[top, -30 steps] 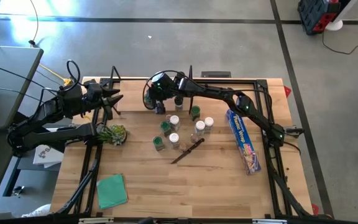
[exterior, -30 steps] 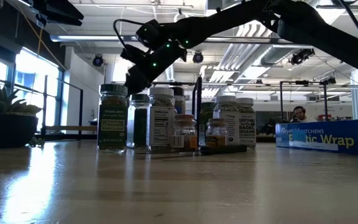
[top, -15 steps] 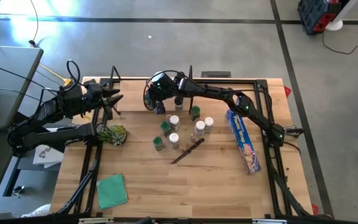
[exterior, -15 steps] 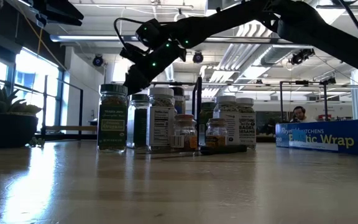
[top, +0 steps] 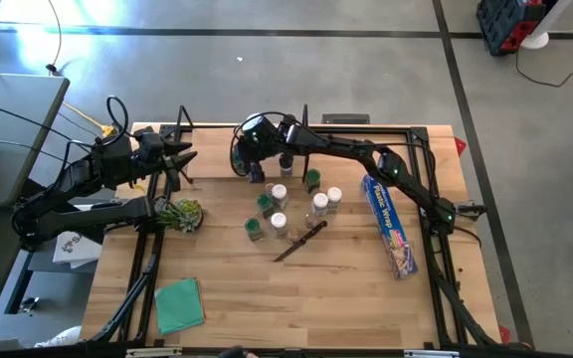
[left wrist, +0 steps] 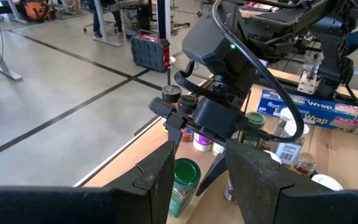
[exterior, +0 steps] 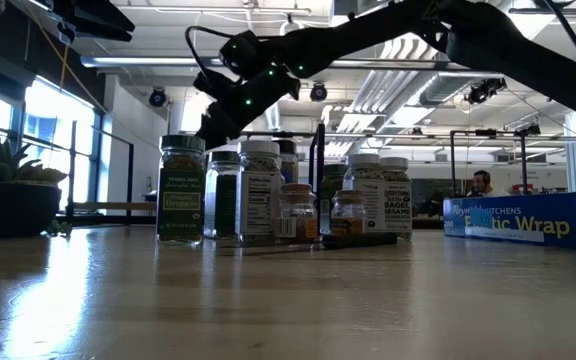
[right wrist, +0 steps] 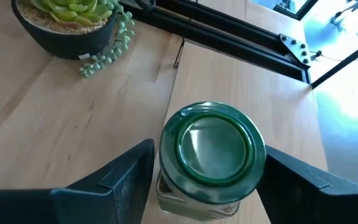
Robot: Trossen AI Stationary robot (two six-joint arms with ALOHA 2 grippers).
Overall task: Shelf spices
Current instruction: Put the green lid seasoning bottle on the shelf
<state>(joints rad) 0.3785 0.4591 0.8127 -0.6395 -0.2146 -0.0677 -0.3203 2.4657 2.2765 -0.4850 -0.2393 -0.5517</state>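
Observation:
My right gripper (top: 248, 167) reaches to the table's far side, left of centre, and is part open around a green-capped spice jar (right wrist: 212, 146). That jar also shows under the gripper in the left wrist view (left wrist: 185, 177). Several other spice jars (top: 279, 204) with white, green and dark caps stand in a cluster mid-table. In the low view they form a row (exterior: 268, 190). The shelf plank (exterior: 98, 207) lies low at the far edge, with a thin black upright (exterior: 320, 170). My left gripper (top: 185, 159) hangs open and holds nothing at the far left. My right gripper has the green-capped jar between its two fingers (right wrist: 126, 171), one on each side just below the cap's rim (right wrist: 166, 168). The fingers slant down from the table's right. The jar stands upright; its own body hides whether its base rests on the pale plank (right wrist: 247, 81).
A succulent in a dark pot (top: 182, 213) stands near the left arm. A long blue wrap box (top: 390, 225) lies at the right, a dark-handled knife (top: 301, 242) just in front of the jars, and a green cloth (top: 178, 303) near the front left. Bare wood spans the near half.

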